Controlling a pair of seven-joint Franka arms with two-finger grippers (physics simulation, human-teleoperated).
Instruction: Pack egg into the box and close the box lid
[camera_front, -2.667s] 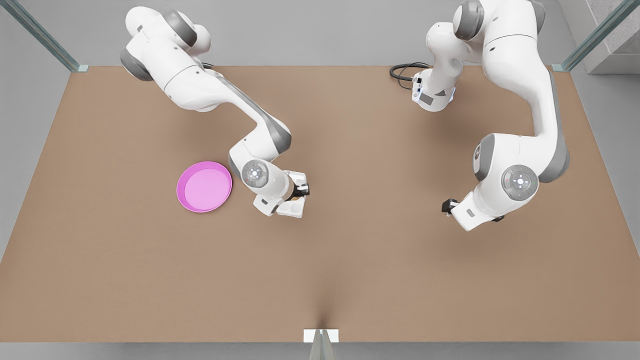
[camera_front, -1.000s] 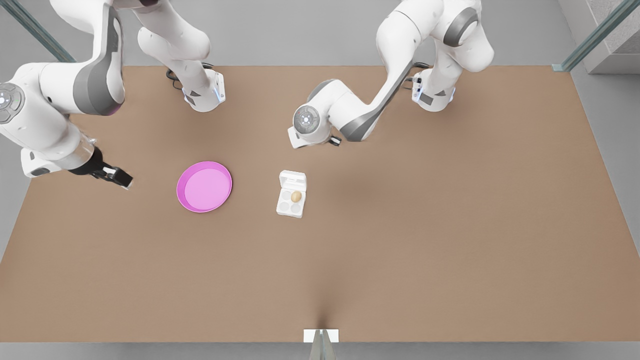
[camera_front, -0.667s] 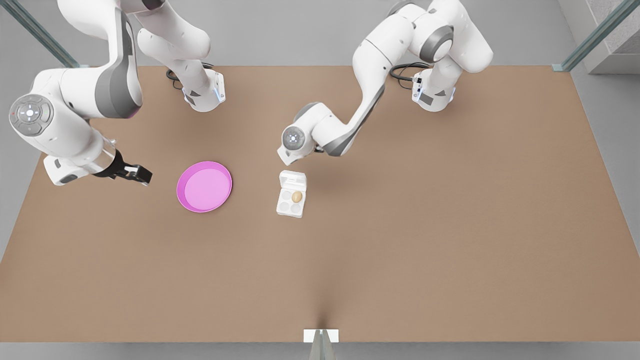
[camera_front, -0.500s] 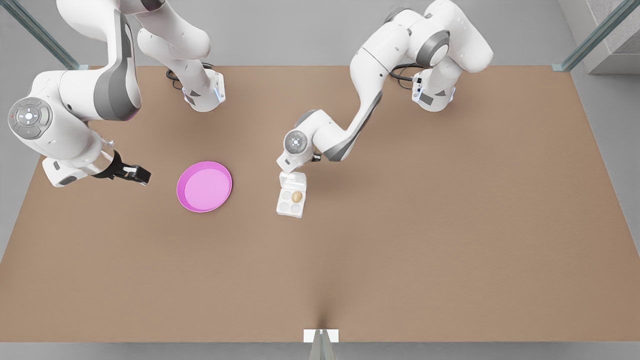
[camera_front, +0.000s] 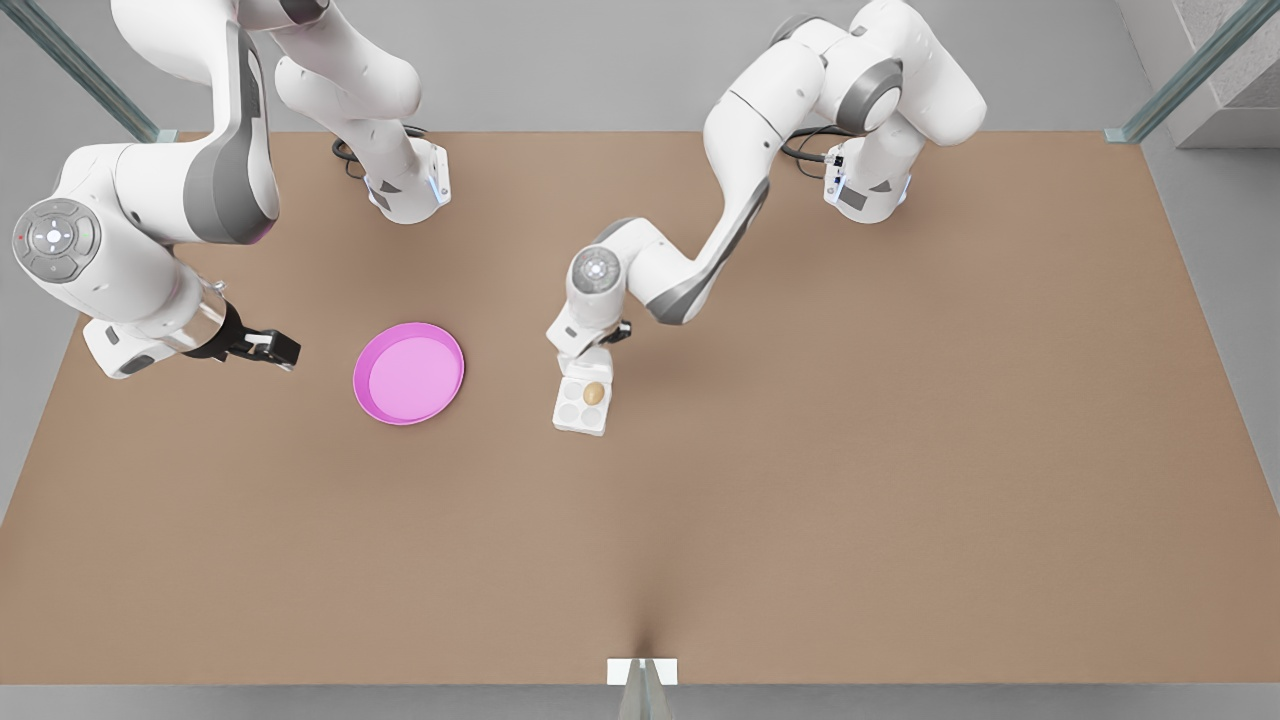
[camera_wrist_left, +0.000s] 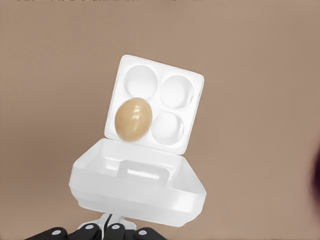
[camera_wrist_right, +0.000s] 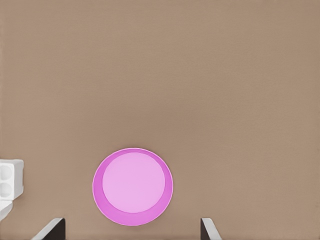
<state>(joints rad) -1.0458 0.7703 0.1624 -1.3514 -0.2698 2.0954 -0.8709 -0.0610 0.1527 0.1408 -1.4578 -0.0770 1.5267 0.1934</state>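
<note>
The tan egg (camera_front: 594, 393) (camera_wrist_left: 133, 119) rests in one cup of the white box (camera_front: 580, 414) (camera_wrist_left: 196, 102); the other three cups hold nothing. The box lid (camera_wrist_left: 140, 185) stands tilted up from its hinge. My left gripper (camera_front: 588, 346) is right at the lid's far side, with the wrist above it. My right gripper (camera_front: 276, 348) hangs open with nothing in it, off to the front view's left of the pink plate, and this arm waits. Its fingertips (camera_wrist_right: 51, 228) frame the plate in the right wrist view.
The round pink plate (camera_front: 361, 388) (camera_wrist_right: 98, 201) lies on the brown table between my right gripper and the box. A corner of the box (camera_wrist_right: 10, 179) appears beside the plate in the right wrist view. Both arm bases stand at the table's far edge.
The right arm left the egg in the box and withdrew to the front view's left. The left arm swung in and came down to the lid's far side.
</note>
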